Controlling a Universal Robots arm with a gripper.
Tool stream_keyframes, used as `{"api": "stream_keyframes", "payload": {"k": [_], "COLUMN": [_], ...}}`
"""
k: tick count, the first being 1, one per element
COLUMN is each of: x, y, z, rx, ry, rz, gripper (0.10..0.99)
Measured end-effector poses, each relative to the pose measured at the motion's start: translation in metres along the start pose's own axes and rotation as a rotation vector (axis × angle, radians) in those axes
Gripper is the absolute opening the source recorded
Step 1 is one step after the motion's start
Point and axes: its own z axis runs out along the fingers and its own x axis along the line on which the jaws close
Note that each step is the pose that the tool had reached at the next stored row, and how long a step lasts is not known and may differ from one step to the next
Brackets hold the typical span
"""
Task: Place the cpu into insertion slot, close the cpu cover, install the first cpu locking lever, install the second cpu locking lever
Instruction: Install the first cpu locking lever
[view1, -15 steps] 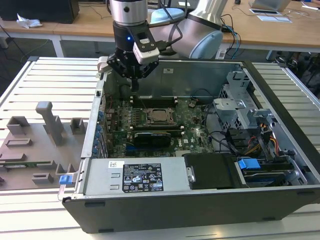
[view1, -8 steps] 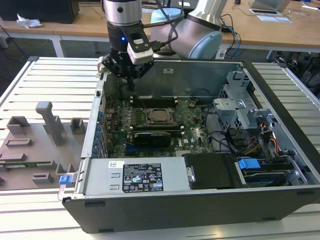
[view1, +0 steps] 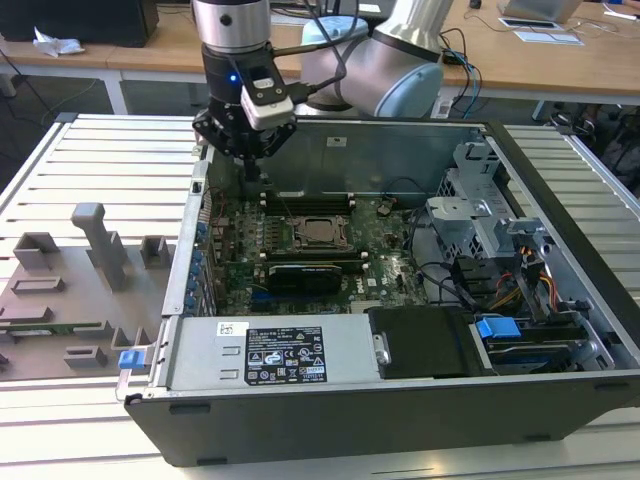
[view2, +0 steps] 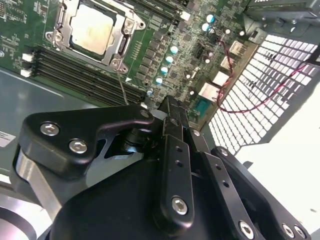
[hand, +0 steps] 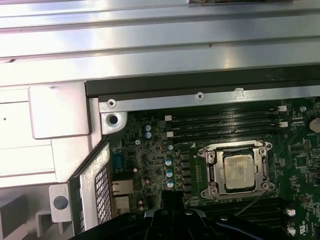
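- Grey plastic fixtures (view1: 90, 255) lie outside the computer case (view1: 300, 425), well off to the exterior view's left of the socket (view1: 318, 232).
- Next, the gripper (view1: 250, 168) hangs over the board, to the left of and behind the socket. Its fingers look pressed together, with nothing between them.
- At the socket itself, the cpu (hand: 239, 170) lies flat inside, and the cpu cover (hand: 212, 167) appears folded down around the chip's edges.
- A thin wire lever (hand: 248, 204) angles away from one socket corner, seemingly unlatched.
- Handling, as I judge it: the chip is light, stiff and delicate underneath — edges only. The lever is springy and best taken at its free end.
- Silver drive cage (view1: 480, 215) stands to the right of the socket.
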Motion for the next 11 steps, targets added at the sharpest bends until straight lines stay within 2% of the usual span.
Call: {"api": "stream_keyframes", "payload": {"k": [11], "x": [0.0129], "y": [-0.0011], "z": [0.0003], "rx": [0.000], "ry": [0.0000], "rz": [0.000], "gripper": [0.106]}}
